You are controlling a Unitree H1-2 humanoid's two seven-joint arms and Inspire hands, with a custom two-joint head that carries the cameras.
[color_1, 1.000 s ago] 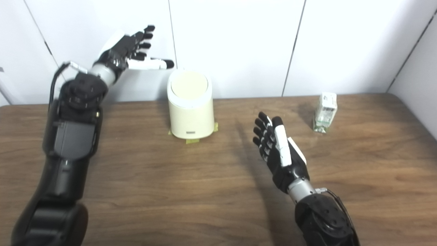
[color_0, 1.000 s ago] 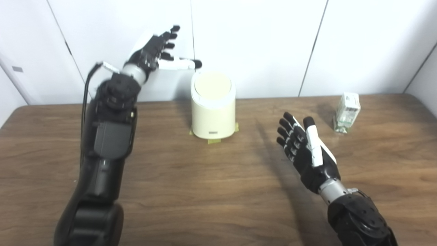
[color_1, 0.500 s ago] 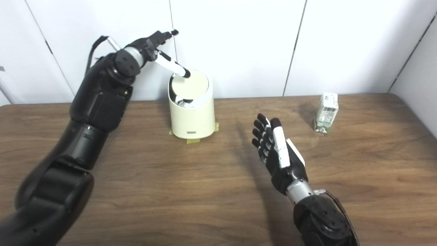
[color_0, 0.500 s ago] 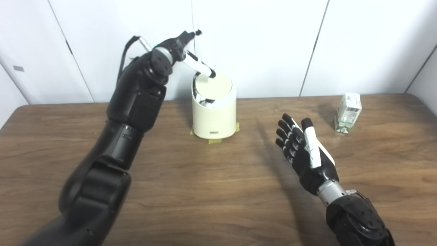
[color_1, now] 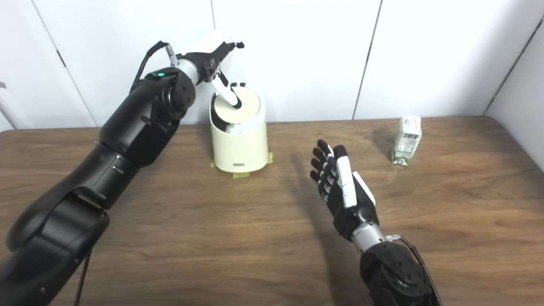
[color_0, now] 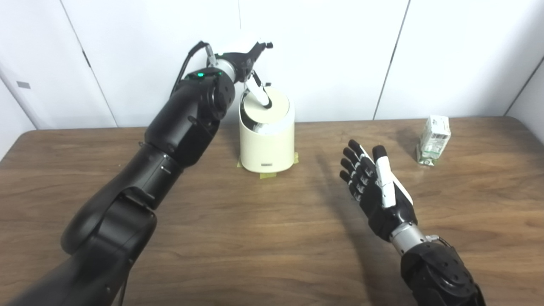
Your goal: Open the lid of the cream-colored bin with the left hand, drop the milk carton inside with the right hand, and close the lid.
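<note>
The cream-colored bin point(color_0: 267, 146) stands at the back middle of the table. Its round swing lid point(color_0: 274, 106) is tipped, with a dark gap on the near left side and something pale inside. My left hand point(color_0: 245, 63) hovers over the bin's back left, open, its white thumb point(color_0: 259, 92) pressing down on the lid. The milk carton point(color_0: 432, 140) stands upright at the back right, untouched. My right hand point(color_0: 374, 185) is open, palm turned left, above the table between bin and carton, well short of the carton.
White wall panels point(color_0: 331, 51) rise just behind the bin. Yellow tape patches point(color_0: 267, 175) lie under the bin's base. The wooden table point(color_0: 238, 238) stretches bare in front; my left arm point(color_0: 170, 140) crosses its left part.
My left arm swung right from beside the bin to over it, and its thumb pushed the lid from flat to tipped. The right hand drifted slightly left.
</note>
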